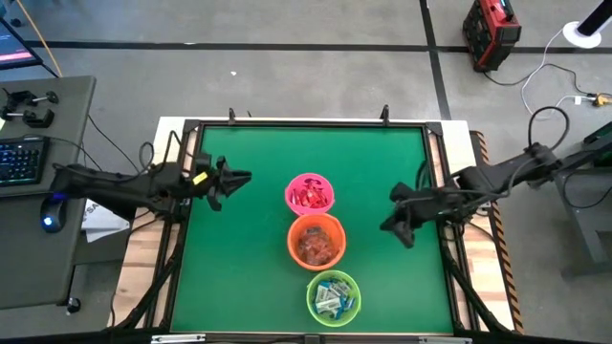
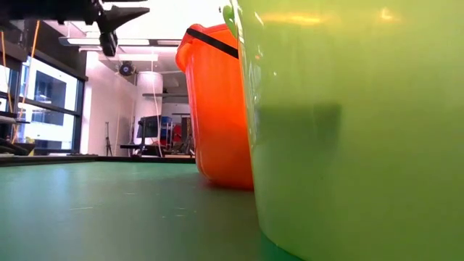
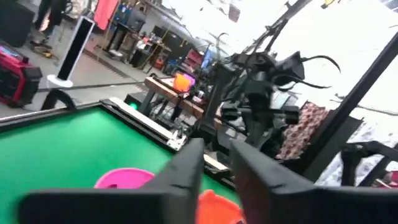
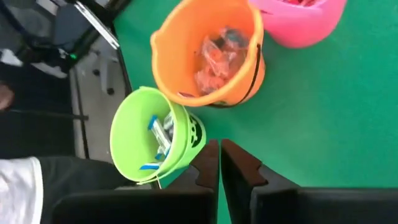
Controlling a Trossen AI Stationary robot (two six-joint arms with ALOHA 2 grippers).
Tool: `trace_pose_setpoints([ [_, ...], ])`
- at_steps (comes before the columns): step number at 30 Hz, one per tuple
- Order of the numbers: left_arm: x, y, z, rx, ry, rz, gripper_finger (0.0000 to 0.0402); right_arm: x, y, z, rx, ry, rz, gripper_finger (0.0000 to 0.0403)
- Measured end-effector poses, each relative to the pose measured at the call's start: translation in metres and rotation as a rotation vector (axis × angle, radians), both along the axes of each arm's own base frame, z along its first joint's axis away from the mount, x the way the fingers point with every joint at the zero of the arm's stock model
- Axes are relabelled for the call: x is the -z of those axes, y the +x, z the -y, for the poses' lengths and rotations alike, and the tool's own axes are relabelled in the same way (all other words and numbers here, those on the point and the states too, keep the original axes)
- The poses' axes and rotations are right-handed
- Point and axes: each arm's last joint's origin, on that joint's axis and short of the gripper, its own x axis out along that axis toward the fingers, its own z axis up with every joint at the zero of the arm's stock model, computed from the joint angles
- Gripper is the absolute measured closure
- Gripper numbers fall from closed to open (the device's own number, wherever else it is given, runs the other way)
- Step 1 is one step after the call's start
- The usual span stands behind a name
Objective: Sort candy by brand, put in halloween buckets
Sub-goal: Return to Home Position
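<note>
Flat green table mat (image 1: 249,268) fills the work surface, and dead centre sits the round orange plastic bucket (image 2: 217,109), a black handle (image 2: 212,41) slung across its upper wall, orange-red wrapped candies (image 4: 217,59) heaped inside. Close on its far side is the round pink plastic bucket (image 4: 298,31) with red packets (image 1: 309,197), and close on its near side the round lime-green plastic bucket (image 2: 348,130) with blue-and-white packets (image 4: 158,134). Well out to the orange bucket's left, the left gripper (image 3: 216,148) hangs above the mat, fingers a narrow gap apart, holding nothing. Well out to its right, the right gripper (image 4: 219,146) hovers with fingers pressed almost together, empty. Around the table there is grey floor (image 1: 287,76) crossed by dark tape lines, a red-and-black box (image 1: 491,29) far beyond the orange bucket to the right, and a grey desk (image 1: 48,229) with a keyboard (image 1: 19,158) off to its left. Tall windows (image 2: 43,101) show behind it from table height. Now the trouble spots: down at table height the green bucket swallows nearly half the picture, cut off on three sides. It hides the pink bucket and the orange bucket's right flank, and no candy shows from there. Whether the buckets actually touch, I cannot tell, and a white-and-dark shape (image 4: 18,186) past the table edge is too cut off to identify
</note>
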Motion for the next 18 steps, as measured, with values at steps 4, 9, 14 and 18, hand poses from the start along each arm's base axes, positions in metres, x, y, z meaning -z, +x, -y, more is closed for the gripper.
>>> trace_pose_setpoints([
  [4, 0.023, -0.001, 0.006, 0.009, -0.013, 0.003, 0.0389, 0.012, -0.017, 0.002, -0.002, 0.011, 0.064, 0.0400],
  [9, 0.049, -0.007, 0.006, -0.008, -0.031, -0.020, 0.0399, 0.031, -0.032, 0.003, -0.009, 0.082, 0.143, 0.0402],
  [14, 0.066, -0.019, 0.004, -0.019, -0.055, 0.005, 0.0401, 0.047, -0.049, 0.004, -0.018, 0.102, 0.183, 0.0402],
  [18, 0.082, -0.029, 0.002, -0.040, -0.106, 0.013, 0.0401, 0.059, -0.063, 0.006, 0.000, 0.105, 0.199, 0.0403],
])
